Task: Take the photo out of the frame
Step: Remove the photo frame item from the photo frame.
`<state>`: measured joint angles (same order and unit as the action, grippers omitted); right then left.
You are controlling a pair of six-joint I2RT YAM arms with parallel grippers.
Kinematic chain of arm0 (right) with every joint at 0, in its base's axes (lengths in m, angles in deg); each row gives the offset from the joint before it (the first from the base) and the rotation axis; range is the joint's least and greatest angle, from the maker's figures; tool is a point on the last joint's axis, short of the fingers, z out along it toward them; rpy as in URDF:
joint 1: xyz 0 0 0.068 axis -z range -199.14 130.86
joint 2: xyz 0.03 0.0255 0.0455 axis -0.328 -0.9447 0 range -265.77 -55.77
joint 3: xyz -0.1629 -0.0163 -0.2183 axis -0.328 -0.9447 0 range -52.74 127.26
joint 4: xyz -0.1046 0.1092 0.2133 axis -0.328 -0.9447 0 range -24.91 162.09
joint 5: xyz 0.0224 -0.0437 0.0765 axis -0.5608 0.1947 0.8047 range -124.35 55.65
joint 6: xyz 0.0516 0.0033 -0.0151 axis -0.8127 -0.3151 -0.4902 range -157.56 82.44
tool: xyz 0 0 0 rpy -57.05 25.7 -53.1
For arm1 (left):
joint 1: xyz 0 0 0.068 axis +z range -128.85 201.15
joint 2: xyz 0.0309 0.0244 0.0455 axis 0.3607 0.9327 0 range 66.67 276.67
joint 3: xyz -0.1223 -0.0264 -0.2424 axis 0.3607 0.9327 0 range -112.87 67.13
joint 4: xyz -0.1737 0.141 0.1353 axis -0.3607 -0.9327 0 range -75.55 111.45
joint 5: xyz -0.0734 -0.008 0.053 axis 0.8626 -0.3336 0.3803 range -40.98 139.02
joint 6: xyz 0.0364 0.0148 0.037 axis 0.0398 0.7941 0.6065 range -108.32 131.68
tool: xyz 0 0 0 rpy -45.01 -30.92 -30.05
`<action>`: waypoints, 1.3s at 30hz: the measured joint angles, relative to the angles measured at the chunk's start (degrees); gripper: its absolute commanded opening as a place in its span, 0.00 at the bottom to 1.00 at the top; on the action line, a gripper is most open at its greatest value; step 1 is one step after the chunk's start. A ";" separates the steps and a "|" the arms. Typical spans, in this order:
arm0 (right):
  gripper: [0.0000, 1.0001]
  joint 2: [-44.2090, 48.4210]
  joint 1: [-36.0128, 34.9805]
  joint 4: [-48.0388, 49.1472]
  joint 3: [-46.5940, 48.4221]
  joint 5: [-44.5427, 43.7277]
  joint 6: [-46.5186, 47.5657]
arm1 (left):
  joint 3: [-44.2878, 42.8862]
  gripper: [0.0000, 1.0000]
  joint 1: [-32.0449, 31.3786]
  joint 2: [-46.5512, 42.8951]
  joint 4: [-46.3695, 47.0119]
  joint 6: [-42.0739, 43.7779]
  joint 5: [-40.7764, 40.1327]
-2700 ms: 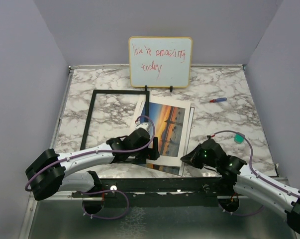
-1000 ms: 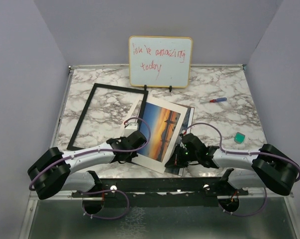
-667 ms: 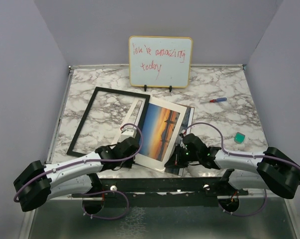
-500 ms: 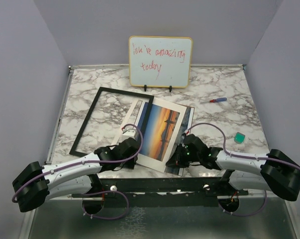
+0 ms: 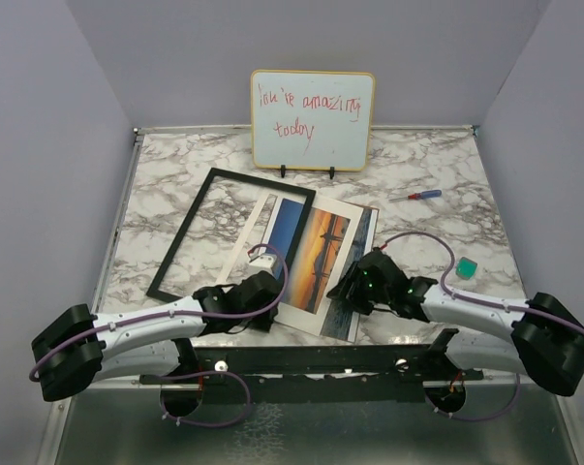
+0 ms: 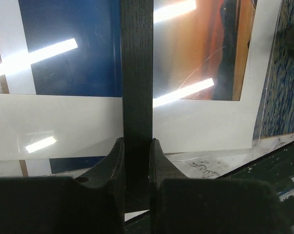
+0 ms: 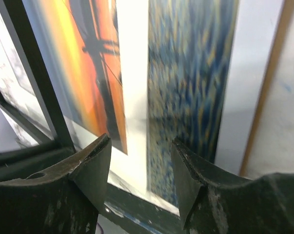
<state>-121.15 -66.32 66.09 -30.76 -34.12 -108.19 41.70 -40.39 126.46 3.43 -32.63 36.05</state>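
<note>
frame (image 6: 137, 73) slid right in left gripper (image 6: 136, 146)

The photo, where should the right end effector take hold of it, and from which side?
Probably the near right edge of the photo, on its white border, coming in low from the near side with the right end effector, which is open there. The photo lies flat and thin, so only an edge offers purchase, and the bar of the frame clamped by the left end effector crosses its left part.
</note>
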 measured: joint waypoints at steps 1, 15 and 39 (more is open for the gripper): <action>0.56 -2.03 0.90 1.05 1.07 0.20 0.22 | 0.00 0.00 -0.07 -0.07 0.04 -0.11 0.00; 0.54 -20.39 4.48 14.01 10.73 8.72 7.61 | -0.11 0.00 -0.31 -0.87 0.04 -1.07 -0.52; 0.50 23.58 4.48 -22.43 -2.40 11.91 7.93 | -7.72 0.56 -0.81 4.59 4.42 -0.15 2.62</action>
<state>-97.57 -61.84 43.66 -33.16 -22.21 -100.26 33.99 -41.20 131.05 7.84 -32.78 38.67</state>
